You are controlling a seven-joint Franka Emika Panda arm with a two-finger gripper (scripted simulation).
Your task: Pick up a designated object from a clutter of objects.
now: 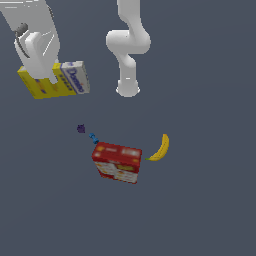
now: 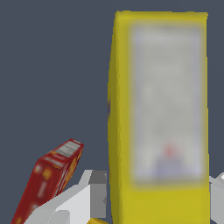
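The yellow-and-white carton [image 1: 54, 80] hangs at about ten o'clock in the exterior view, lifted well clear of the floor, because the gripper [image 1: 41, 75] is clamped across its yellow body (in the wrist view it fills the space between the grey fingers [image 2: 89, 194]). Toward the centre, a tiny purple piece [image 1: 80, 128] and blue piece [image 1: 93, 137] lie beside the red box [image 1: 117, 162], all left on the ground. At four o'clock from centre rests the banana [image 1: 160, 148], apart from the box. The pick looks essentially done.
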